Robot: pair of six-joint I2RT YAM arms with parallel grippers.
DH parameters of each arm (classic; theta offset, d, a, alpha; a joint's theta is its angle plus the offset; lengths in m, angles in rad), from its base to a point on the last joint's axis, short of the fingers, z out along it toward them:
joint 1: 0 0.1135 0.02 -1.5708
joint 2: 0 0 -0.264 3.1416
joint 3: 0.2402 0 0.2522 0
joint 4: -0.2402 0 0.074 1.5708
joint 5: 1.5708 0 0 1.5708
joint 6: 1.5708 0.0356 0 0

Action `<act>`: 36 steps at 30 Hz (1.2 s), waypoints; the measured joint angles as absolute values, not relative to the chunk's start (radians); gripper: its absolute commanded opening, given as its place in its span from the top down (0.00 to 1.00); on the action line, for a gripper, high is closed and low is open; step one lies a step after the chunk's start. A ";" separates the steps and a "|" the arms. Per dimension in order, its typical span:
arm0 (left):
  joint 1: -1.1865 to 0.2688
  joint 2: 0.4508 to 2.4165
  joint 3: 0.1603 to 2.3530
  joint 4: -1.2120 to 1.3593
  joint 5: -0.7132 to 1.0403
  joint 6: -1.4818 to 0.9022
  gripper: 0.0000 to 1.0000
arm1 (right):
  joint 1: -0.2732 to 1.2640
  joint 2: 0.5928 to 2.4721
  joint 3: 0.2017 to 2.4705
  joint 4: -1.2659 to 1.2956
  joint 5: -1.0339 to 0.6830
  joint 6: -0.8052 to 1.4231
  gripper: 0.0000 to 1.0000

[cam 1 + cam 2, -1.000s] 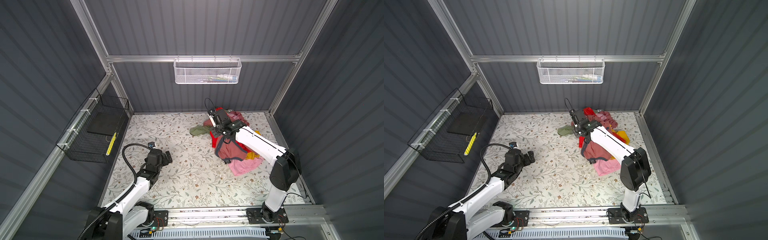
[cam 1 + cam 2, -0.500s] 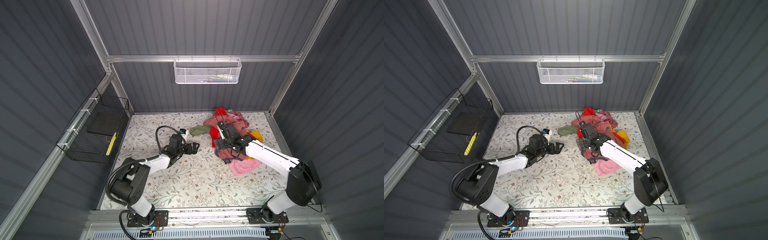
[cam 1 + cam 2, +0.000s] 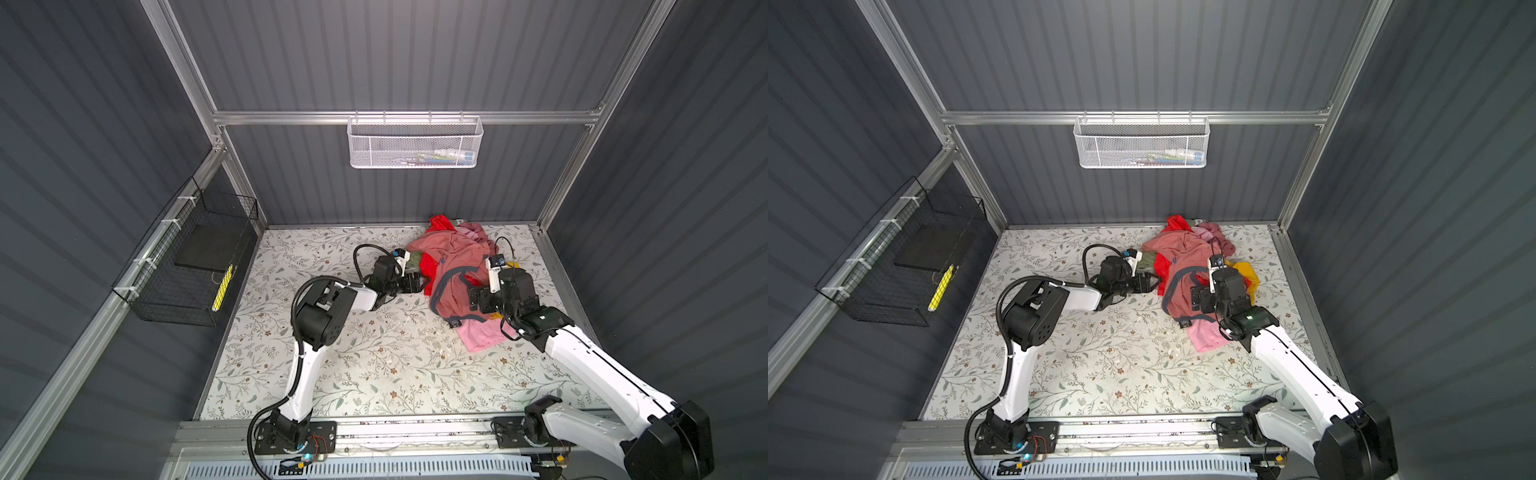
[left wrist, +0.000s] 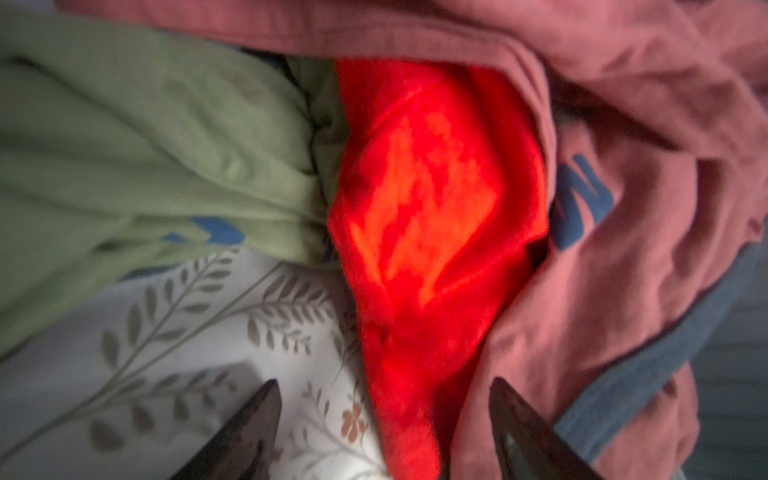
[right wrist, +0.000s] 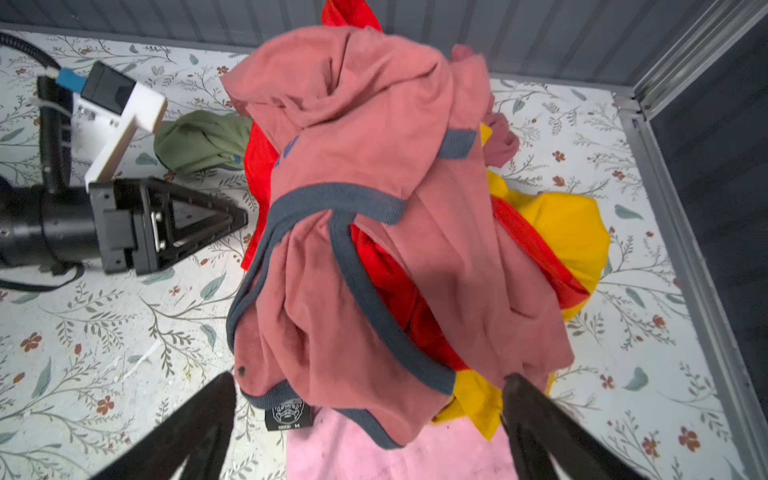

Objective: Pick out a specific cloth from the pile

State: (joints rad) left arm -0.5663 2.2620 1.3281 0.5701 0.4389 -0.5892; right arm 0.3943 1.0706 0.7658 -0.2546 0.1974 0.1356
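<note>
**The cloth lies dead ahead of the left end effector**
We see its red strip, at the edge of the pile nearer the left arm, running lengthwise between parted, empty jaws; the right end effector, wide open and empty, is farther off.

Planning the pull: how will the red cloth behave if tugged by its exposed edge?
Likely floppy: the red cloth lies creased and folded. Its sheen suggests it may slip in the left claw. The dusty-pink garment overlaps it, so that would probably drag along.
</note>
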 measured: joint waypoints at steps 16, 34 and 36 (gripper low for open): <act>-0.603 2.369 1.455 0.693 0.451 -0.732 0.96 | 0.323 1.044 0.703 -0.220 0.141 0.150 0.01; -0.727 2.072 1.649 0.065 0.216 -0.372 1.00 | 0.295 1.222 0.641 0.010 0.007 0.233 0.01; -0.740 2.072 1.734 -0.041 0.193 -0.318 1.00 | 0.295 1.230 0.641 0.029 -0.002 0.244 0.01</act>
State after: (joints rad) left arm -0.7403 2.0720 1.7336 -0.0414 0.1928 -0.3180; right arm 0.2951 1.2301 0.6407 0.0292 -0.0021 0.2436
